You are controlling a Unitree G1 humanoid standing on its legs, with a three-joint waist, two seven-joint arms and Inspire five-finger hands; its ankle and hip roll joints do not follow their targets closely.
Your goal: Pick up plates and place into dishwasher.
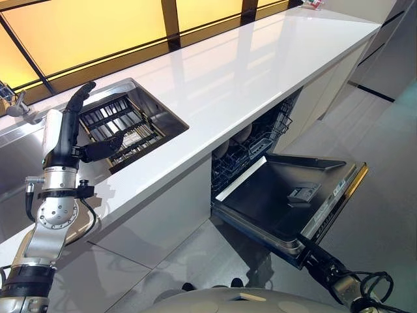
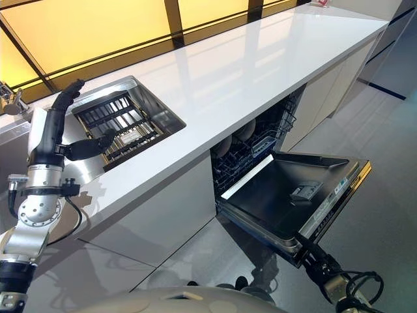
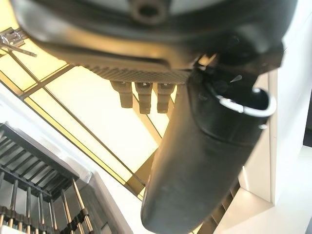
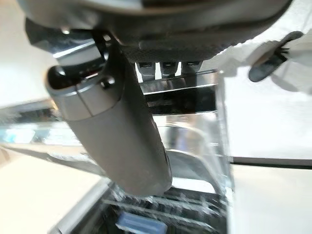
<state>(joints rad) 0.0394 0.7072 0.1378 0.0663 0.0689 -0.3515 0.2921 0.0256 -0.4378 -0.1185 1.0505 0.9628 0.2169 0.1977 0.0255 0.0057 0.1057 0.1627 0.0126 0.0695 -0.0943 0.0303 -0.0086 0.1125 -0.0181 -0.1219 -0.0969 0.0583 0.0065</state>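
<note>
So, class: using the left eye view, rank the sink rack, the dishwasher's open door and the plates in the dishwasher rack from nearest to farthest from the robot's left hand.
1. Sink rack: in the sink, right beside the left hand.
2. Plates: in the dishwasher rack under the counter, toward the robot's right.
3. Dishwasher door: folded down, farther right and lower.

A kitchen is showing here: white counter (image 1: 260,59), sink (image 1: 130,124) with rack, open dishwasher (image 1: 287,195).
</note>
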